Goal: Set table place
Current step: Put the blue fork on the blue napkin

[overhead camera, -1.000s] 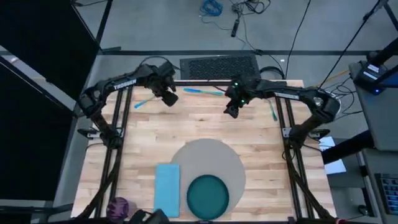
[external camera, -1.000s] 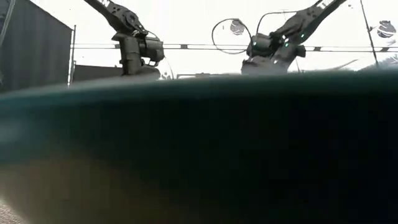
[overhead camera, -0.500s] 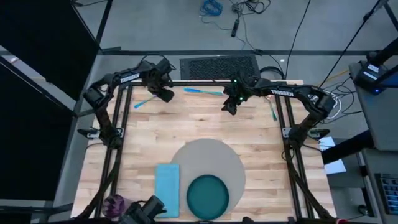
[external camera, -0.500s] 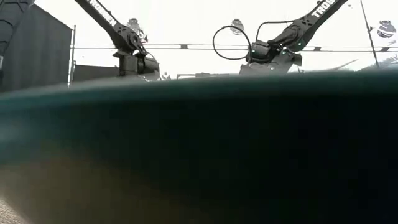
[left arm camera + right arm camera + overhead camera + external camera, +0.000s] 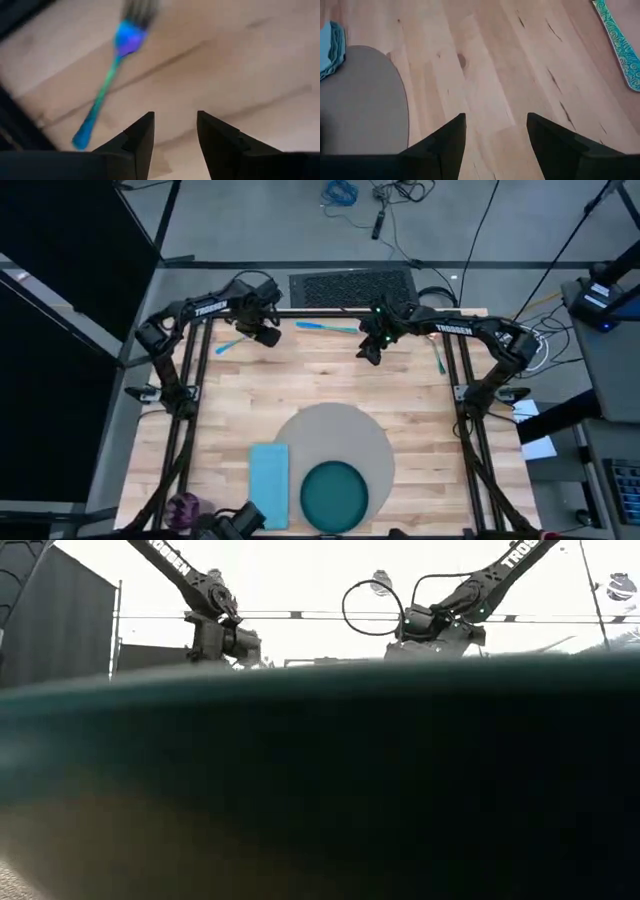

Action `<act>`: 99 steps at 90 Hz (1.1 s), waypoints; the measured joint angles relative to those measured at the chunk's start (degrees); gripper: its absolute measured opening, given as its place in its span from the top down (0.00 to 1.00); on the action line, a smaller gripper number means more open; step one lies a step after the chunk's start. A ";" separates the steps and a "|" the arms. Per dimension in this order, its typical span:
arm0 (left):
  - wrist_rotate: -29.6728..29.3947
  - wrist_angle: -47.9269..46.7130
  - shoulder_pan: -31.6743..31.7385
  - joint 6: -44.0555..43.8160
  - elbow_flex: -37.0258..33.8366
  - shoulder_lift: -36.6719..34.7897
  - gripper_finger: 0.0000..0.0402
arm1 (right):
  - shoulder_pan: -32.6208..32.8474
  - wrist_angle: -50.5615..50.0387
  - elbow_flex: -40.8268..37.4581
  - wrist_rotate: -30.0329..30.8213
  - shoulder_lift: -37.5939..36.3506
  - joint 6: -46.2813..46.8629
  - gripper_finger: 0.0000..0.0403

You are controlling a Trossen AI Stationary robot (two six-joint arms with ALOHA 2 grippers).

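Hovering above the fork (image 5: 111,75) at the far left of the table (image 5: 330,380), the left gripper (image 5: 175,132) is spread and empty. Judged rigid, thin and light, the fork lies flat; grasp mid-handle. The right gripper (image 5: 496,135), also parted and empty, hangs near the knife (image 5: 617,47). Mat (image 5: 330,435), plate (image 5: 335,492) and napkin (image 5: 268,485) sit at the near edge.

This is a robotics lab or test workshop, not a dining room. The wooden table (image 5: 320,380) sits in a black metal frame on a bare grey concrete floor (image 5: 250,220), with loose cables (image 5: 400,192) trailing across it. A dark partition panel (image 5: 60,330) stands alongside, and equipment with wiring (image 5: 600,295) crowds the other side.
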 joint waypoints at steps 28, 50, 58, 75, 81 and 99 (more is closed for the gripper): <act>-3.15 9.65 1.69 -4.42 -2.78 0.37 0.67 | 0.15 -0.09 0.00 -0.12 0.00 -0.86 0.52; -3.17 12.30 3.03 -4.66 -2.75 3.31 0.67 | 0.20 -0.28 0.00 -2.57 0.00 -0.86 0.52; -3.69 12.60 3.48 -4.61 -2.75 4.52 0.67 | 0.20 -0.33 0.00 -2.59 0.00 -0.86 0.52; -4.46 13.55 3.84 -3.00 -2.75 5.03 0.67 | 0.48 -0.55 0.00 -2.61 0.00 -0.86 0.52; -4.68 13.55 4.33 -2.78 -2.75 5.03 0.67 | 0.79 -0.79 0.00 -2.68 0.00 -0.86 0.52; -4.65 13.72 4.78 -3.13 -2.75 5.03 0.67 | 1.57 -1.65 0.00 -2.79 0.00 -1.28 0.52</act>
